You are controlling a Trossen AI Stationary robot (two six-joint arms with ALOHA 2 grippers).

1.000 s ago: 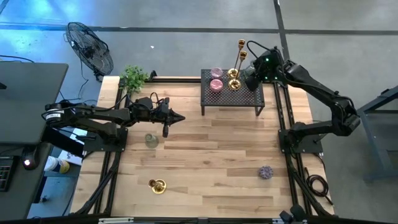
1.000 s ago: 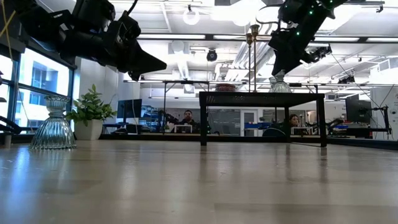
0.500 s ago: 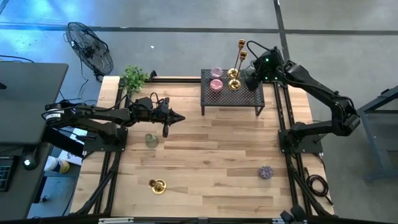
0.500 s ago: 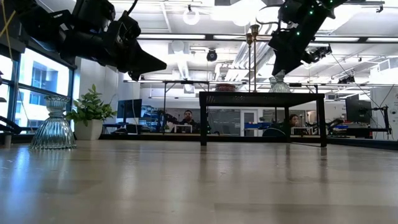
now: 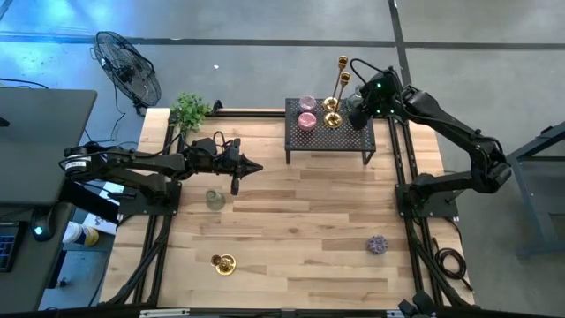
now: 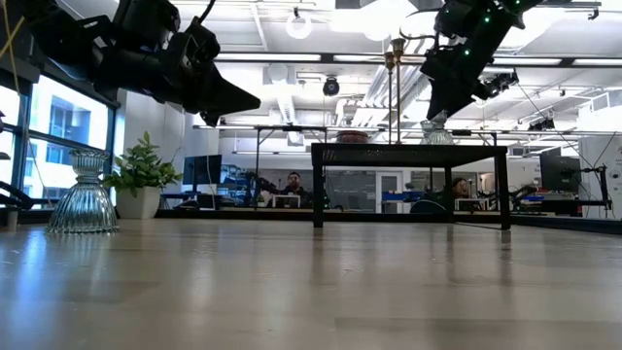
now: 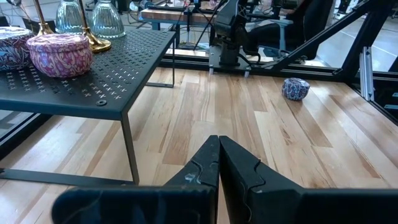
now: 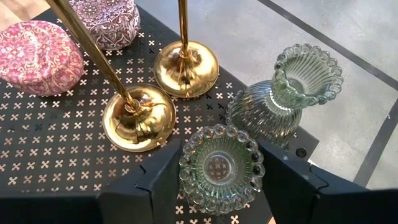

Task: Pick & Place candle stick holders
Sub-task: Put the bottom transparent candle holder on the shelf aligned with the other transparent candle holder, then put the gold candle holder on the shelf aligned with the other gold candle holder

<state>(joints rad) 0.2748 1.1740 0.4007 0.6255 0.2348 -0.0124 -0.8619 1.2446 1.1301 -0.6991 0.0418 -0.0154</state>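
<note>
A clear green glass holder [image 8: 221, 168] stands upright on the black mesh rack [image 8: 56, 162] between the parted fingers of the right gripper [image 8: 214, 186] (apparently being set down beside the brass sticks [image 8: 138, 124]), fingers not visibly gripping it; the left gripper [image 7: 219, 163] waits clenched.

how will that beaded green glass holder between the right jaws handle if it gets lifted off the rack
The green glass holder looks like thick ribbed glass, so probably rigid and fairly heavy for its size. Its glossy surface may slip in the right gripper, though the beaded rim could give some purchase. A second glass holder stands close beside it on the black rack, so knocks risk chipping.
</note>
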